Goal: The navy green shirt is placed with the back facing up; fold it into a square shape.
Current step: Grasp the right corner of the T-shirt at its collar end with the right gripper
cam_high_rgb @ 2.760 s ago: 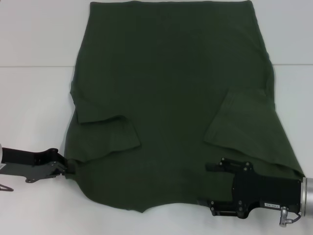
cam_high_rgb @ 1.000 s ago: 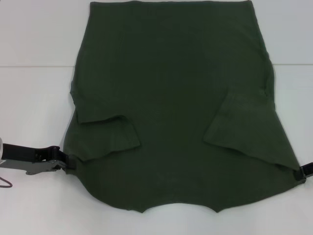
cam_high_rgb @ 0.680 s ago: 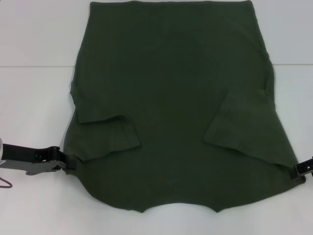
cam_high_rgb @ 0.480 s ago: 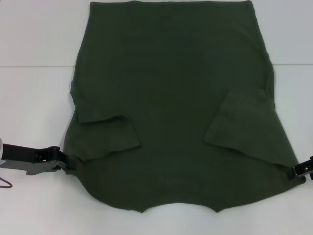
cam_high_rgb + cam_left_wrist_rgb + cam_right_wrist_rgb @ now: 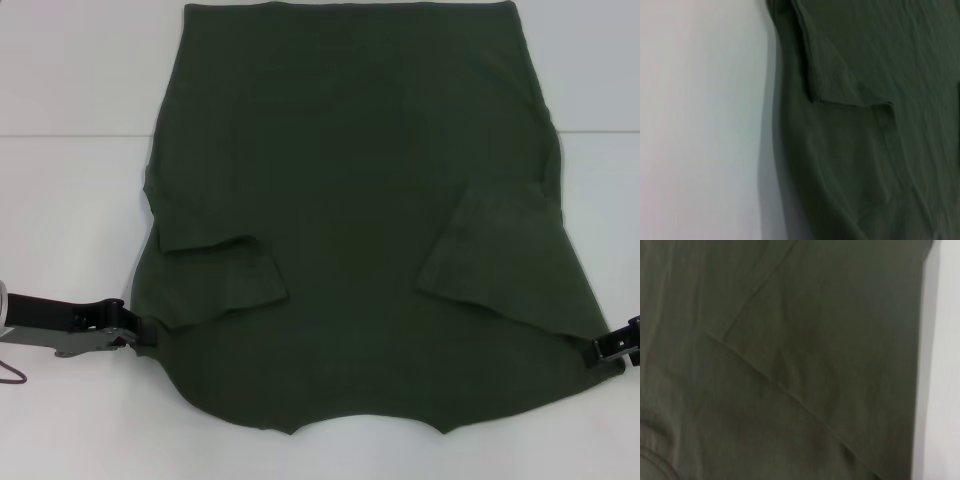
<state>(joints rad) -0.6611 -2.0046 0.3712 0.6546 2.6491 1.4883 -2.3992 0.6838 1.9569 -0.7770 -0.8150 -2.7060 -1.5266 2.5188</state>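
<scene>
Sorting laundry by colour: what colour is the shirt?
The shirt is plain dark olive green, clearest in the head view.

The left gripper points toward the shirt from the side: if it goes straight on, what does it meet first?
The left gripper is already at the shirt edge. Going on, it would probably meet the folded-in sleeve first.

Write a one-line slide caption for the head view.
Left gripper and right gripper at opposite near edges of the navy green shirt, sleeves folded inward.

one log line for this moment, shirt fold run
object: dark olive-green cotton T-shirt, flat, both sleeves folded in | left gripper: at near left shoulder edge | right gripper: at near right shoulder edge | surface: white table
</scene>
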